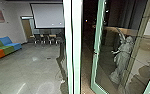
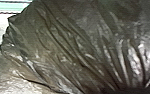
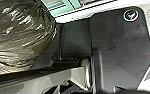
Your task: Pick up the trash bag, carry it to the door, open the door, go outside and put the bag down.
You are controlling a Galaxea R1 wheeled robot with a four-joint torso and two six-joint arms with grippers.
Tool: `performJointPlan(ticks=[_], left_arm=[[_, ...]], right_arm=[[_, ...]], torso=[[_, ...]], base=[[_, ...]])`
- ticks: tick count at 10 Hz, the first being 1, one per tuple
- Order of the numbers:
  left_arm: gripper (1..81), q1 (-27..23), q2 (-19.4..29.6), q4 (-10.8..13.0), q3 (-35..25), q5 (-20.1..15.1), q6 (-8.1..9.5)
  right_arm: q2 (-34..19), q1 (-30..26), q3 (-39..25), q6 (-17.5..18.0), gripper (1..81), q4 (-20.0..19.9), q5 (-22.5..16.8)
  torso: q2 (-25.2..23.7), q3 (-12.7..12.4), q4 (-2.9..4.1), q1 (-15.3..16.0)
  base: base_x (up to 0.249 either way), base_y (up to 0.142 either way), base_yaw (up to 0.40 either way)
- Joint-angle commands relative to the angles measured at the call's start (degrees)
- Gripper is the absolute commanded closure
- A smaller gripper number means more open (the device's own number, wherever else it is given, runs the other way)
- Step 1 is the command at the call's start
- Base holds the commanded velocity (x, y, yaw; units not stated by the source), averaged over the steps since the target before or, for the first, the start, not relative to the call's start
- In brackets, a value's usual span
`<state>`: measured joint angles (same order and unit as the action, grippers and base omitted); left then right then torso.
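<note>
Dark plastic trash bag [image 2: 66, 45]: very near to the left wrist camera, so we judge the left arm is the nearer one.
Folds of the bag: they run together toward a black part [image 2: 131, 89], like at a gathered neck; we take the line from neck to full body as its long axis.
Round body of the bag: beside the robot's dark plate [image 3: 116, 37]; we cannot say if the 2 touch.
Left gripper: we cannot tell how far it is open; the tight folds suggest a hold on the neck, but the grip itself is hidden.
Right gripper: its opening and any hold, we cannot tell.
Green-framed door [image 1: 98, 37]: it stands at an angle, with a dark opening [image 1: 87, 25] between it and the pale post [image 1: 76, 47].
Passing through: we judge that the post is the main risk, as the bulky bag could rub on it.
</note>
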<state>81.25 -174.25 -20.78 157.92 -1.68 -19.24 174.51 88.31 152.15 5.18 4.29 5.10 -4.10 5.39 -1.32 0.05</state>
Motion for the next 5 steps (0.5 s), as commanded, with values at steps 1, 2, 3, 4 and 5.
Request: performJointPlan(ticks=[1, 2, 3, 4, 5], left_arm=[[81.1, -3.86, 0.3, -0.13, -0.15, -3.15, -0.19], [81.1, -3.86, 0.3, -0.13, -0.15, -3.15, -0.19], [81.1, -3.86, 0.3, -0.22, -0.15, -3.15, -0.19], [81.1, -3.86, 0.3, -0.22, -0.15, -3.15, -0.19], [81.1, -3.86, 0.22, -0.22, -0.15, -3.15, -0.1]], right_arm=[[1.04, -2.04, -0.29, -0.26, 1.0, 0.89, -2.72], [1.13, -1.77, -0.29, -0.26, 1.0, 0.63, -2.11], [1.05, -1.69, -0.2, -0.26, 1.0, 0.54, -2.02], [1.13, -1.68, -0.11, -0.26, 1.0, 0.54, -1.93], [1.13, -1.68, 0.07, -0.26, 1.0, 0.54, -1.85]], torso=[[0.0, 0.0, 0.0, 0.0], [0.0, 0.0, 0.0, 0.0], [0.0, 0.0, 0.0, 0.0], [0.0, 0.0, 0.0, 0.0], [0.0, 0.0, 0.0, 0.0]], base=[[0.0, 0.0, 0.0], [0.0, -0.068, 0.0], [0.0, -0.076, 0.0], [0.0, -0.093, 0.0], [0.0, -0.093, 0.0]])
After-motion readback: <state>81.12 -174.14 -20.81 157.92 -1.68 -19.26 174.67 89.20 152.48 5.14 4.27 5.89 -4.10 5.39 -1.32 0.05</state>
